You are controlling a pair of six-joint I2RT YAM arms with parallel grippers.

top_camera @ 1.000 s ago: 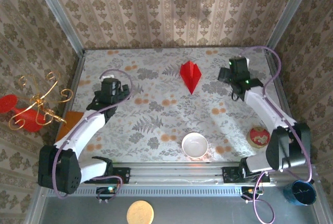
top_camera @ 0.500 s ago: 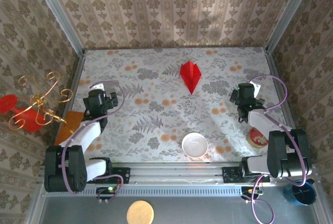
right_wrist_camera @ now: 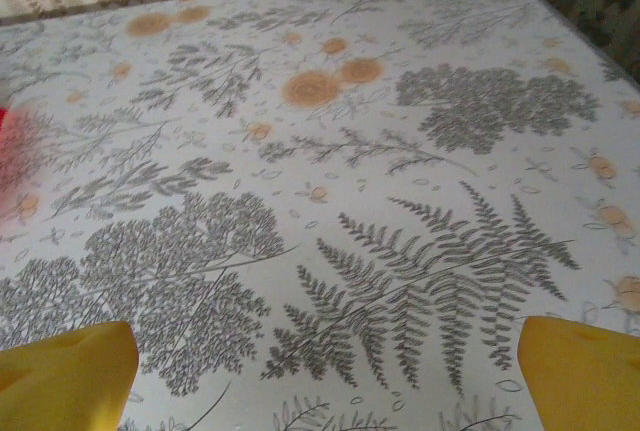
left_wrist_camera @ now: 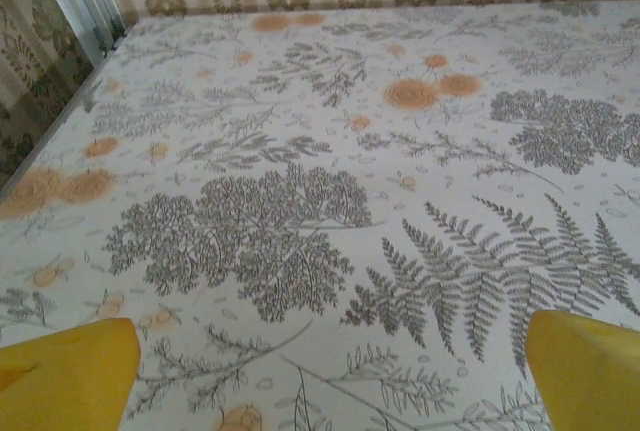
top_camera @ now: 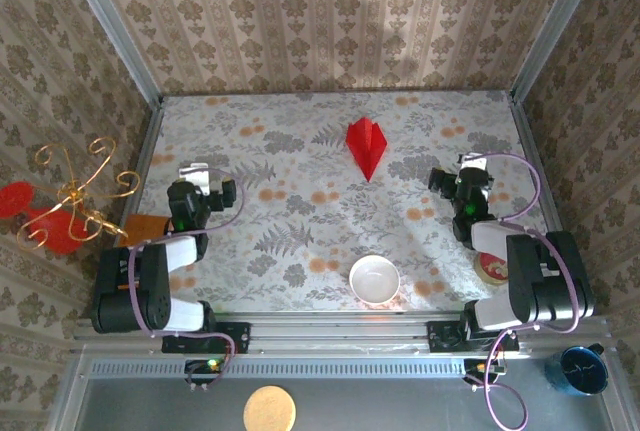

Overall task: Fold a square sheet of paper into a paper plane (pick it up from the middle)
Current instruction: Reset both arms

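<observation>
Folding looks finished to me: the paper plane point(top_camera: 366, 146) lies as a narrow red dart on the table point(top_camera: 290, 251), toward the far side and about midway between the two arms, with its nose aimed at the near edge. Your left gripper point(left_wrist_camera: 325, 386) and right gripper point(right_wrist_camera: 325, 381) both stand spread wide, yellow pads point(left_wrist_camera: 65, 376) far apart over bare patterned cloth, grasping and touching nothing and well apart from the plane. You have, by my judgement, no fold left to make.
</observation>
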